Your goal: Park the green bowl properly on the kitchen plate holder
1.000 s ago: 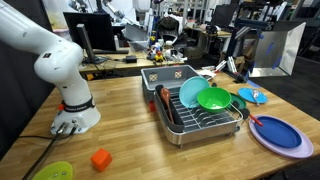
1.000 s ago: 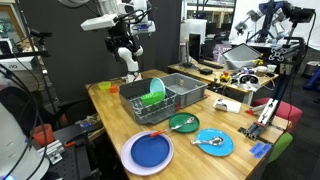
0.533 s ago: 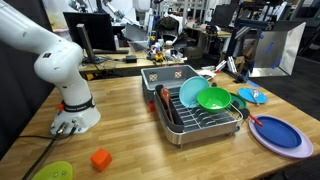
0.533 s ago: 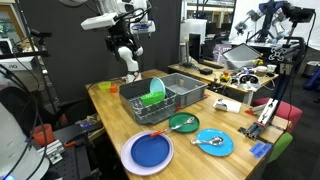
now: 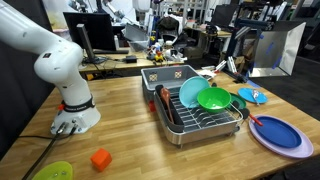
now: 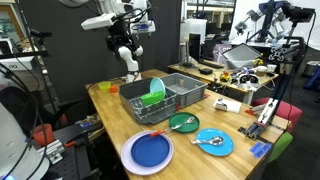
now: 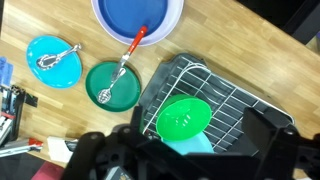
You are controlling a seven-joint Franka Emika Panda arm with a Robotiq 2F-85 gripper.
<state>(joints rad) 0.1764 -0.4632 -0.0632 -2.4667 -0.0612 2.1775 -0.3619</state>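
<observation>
The green bowl (image 5: 213,98) stands tilted on its edge in the kitchen plate holder (image 5: 185,128), a wire rack on a grey tray. It leans against a teal dish (image 5: 190,92) behind it. The bowl also shows in an exterior view (image 6: 152,96) and in the wrist view (image 7: 184,117), with the holder around it (image 6: 153,97) (image 7: 228,88). My gripper (image 6: 130,70) hangs open and empty well above the holder's far end, touching nothing. In the wrist view its dark fingers (image 7: 182,150) frame the bowl from above.
A blue plate on a lavender one (image 6: 147,152) holds a red-handled utensil. A dark green plate with a spoon (image 6: 183,123) and a light blue plate with a spoon (image 6: 213,142) lie beside the holder. An orange block (image 5: 100,158) and a yellow-green plate (image 5: 52,171) lie near a white robot arm.
</observation>
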